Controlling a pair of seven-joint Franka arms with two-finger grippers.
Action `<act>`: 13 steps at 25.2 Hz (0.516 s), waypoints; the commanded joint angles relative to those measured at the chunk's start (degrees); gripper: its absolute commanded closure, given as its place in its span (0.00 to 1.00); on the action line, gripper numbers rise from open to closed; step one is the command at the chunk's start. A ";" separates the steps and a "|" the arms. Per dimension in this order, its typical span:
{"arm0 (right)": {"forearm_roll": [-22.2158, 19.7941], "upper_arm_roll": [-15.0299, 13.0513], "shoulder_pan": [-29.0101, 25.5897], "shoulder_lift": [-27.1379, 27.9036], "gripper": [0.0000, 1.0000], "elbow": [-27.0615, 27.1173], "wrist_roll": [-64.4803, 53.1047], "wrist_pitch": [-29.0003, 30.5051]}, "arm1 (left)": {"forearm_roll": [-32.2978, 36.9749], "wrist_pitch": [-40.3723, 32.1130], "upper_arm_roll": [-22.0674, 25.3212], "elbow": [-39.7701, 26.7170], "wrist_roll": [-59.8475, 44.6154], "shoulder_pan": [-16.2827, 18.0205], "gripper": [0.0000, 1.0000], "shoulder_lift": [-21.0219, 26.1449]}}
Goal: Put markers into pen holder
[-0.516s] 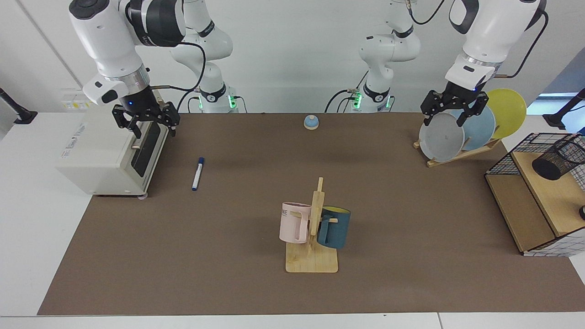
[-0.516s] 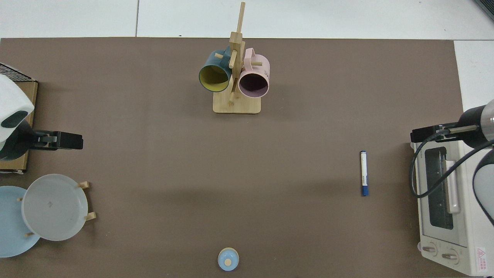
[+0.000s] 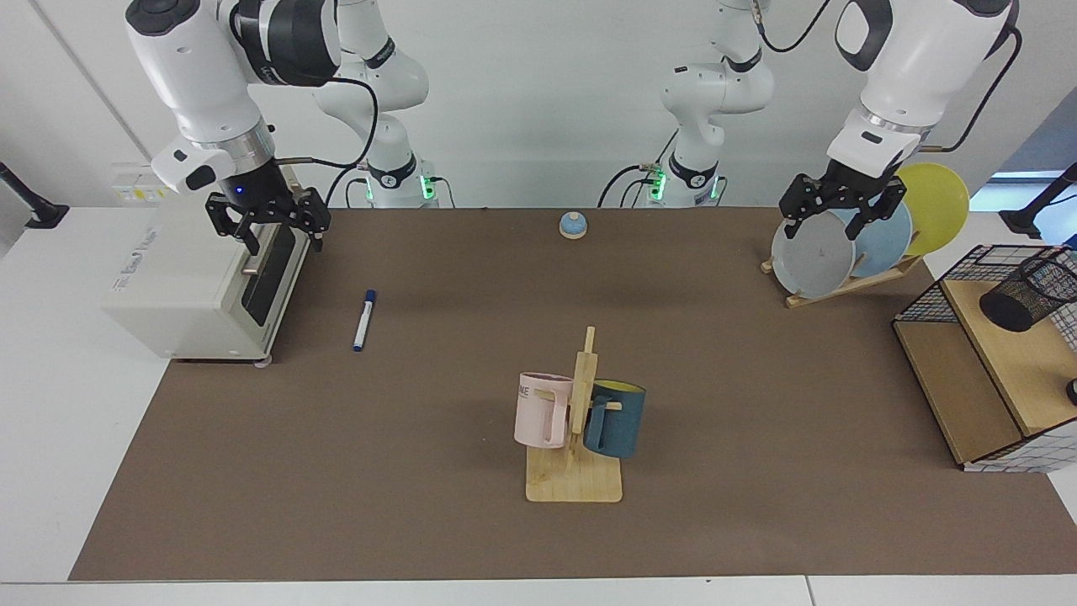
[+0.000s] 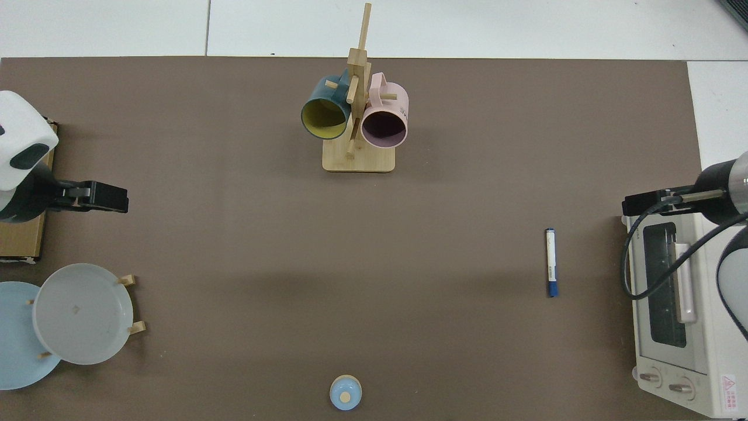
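The marker (image 3: 363, 320) (image 4: 551, 262), white with a blue cap, lies flat on the brown mat beside the toaster oven. The pen holder (image 3: 1028, 292), a black mesh cup, stands upright on the upper wooden shelf of the wire basket frame; in the top view it is out of sight. My right gripper (image 3: 284, 238) (image 4: 643, 203) hangs open and empty over the oven's front, up and left of the marker in the facing view. In front of the plates my left gripper (image 3: 824, 223) (image 4: 96, 197) is open and empty too, left of the pen holder.
A toaster oven (image 3: 202, 286) stands at the mat's edge. A wooden mug rack (image 3: 576, 480) holds a pink and a blue mug mid-table. Plates lean in a wooden rack (image 3: 850, 286). A small blue bell (image 3: 573, 225) and the wire basket frame (image 3: 925, 295) stand nearby.
My left gripper has sunk a little and shifted slightly towards the wire basket side. The right gripper and the marker have stayed where they were.
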 commanded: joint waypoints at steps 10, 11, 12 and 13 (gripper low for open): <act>-0.84 0.27 -0.05 -0.67 0.00 -3.29 -1.29 0.96 | 1.62 -0.16 0.40 -1.72 0.57 -0.71 0.00 -0.56; -0.84 0.27 -0.05 -0.67 0.00 -4.69 -1.12 1.31 | 1.62 0.01 0.49 -2.25 0.74 -0.71 0.00 -0.56; -0.75 0.27 -0.05 -0.58 0.00 -6.71 -0.94 2.01 | 1.62 0.19 0.40 -2.43 0.83 -0.71 0.00 -0.64; -0.75 0.27 -0.49 -0.41 0.00 -8.64 -0.76 3.41 | 1.62 0.19 0.40 -2.43 0.83 -0.71 0.00 -0.56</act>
